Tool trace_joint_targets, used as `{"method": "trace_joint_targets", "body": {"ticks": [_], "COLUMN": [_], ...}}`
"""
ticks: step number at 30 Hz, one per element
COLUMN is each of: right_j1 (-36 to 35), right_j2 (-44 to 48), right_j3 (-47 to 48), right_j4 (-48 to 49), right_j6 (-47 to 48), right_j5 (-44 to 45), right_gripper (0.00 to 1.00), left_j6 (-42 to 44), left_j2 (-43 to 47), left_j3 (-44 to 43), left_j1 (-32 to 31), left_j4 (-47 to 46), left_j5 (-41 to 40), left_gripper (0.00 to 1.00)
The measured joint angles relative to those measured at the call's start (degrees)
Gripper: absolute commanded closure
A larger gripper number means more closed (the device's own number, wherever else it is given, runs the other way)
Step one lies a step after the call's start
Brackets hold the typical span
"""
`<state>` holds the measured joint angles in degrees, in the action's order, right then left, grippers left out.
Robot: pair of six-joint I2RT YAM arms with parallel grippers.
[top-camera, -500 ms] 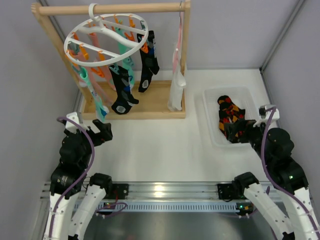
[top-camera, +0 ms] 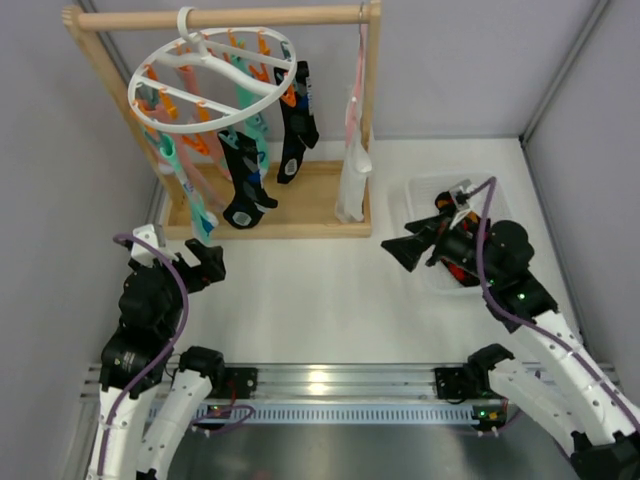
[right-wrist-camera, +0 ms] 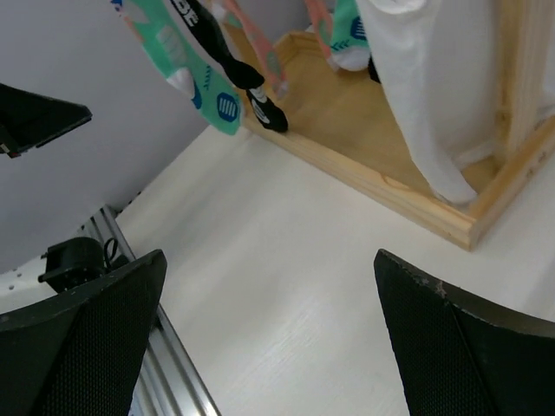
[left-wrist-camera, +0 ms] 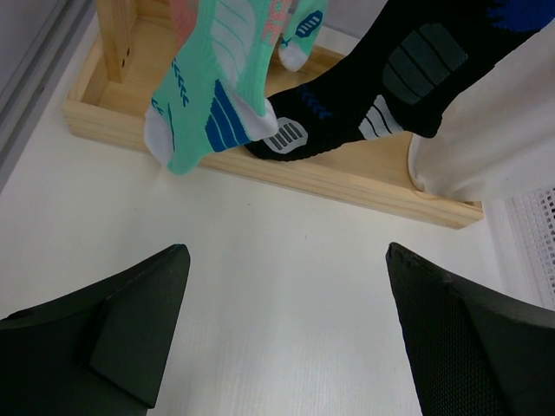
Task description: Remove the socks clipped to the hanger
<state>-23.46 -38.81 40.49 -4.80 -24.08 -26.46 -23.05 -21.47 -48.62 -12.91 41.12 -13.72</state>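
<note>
**On the wooden rack, socks hang clipped; both jaws released**

From the rail of the wooden rack [top-camera: 230, 17], at the far left of the desk [top-camera: 320, 300], the hanger [top-camera: 200, 128] is hung by its hook and is seen tilted. The socks are held below its ring by orange and teal clips: two black socks [top-camera: 243, 185] with blue marks toward the middle, and mint-green socks [top-camera: 190, 195] with pink ones on the left side. A long white cloth [top-camera: 353, 170] is draped from the rail beside the right post, apart from the ring.

The left jaws are spread wide with nothing between them, held high over the desk just in front of the rack's base. Through the left wrist camera, a mint-green toe [left-wrist-camera: 212, 104] and a black toe [left-wrist-camera: 381, 87] are seen dangling above the base board.

The right jaws are likewise released and empty, pointed leftward toward the rack, with the arm stretched over a clear bin [top-camera: 420, 187] at the right. No sock is touched by either arm.
</note>
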Motion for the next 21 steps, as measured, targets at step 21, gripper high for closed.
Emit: {"method": "trace_joint_targets", "body": {"ticks": [21], "right_j1": [-26.3], "right_j2": [-70.2], "right_j3": [32.3], "right_j4": [38.2], "right_j6": [20.6], "right_j5": [13.6], "right_gripper": [0.23], "left_j6": [0.0], "left_j2": [-0.1], "left_j3": [0.0], "left_j1": [0.0], "left_j4": [0.0], "left_j5": [3.5], "left_gripper": [0.01]}}
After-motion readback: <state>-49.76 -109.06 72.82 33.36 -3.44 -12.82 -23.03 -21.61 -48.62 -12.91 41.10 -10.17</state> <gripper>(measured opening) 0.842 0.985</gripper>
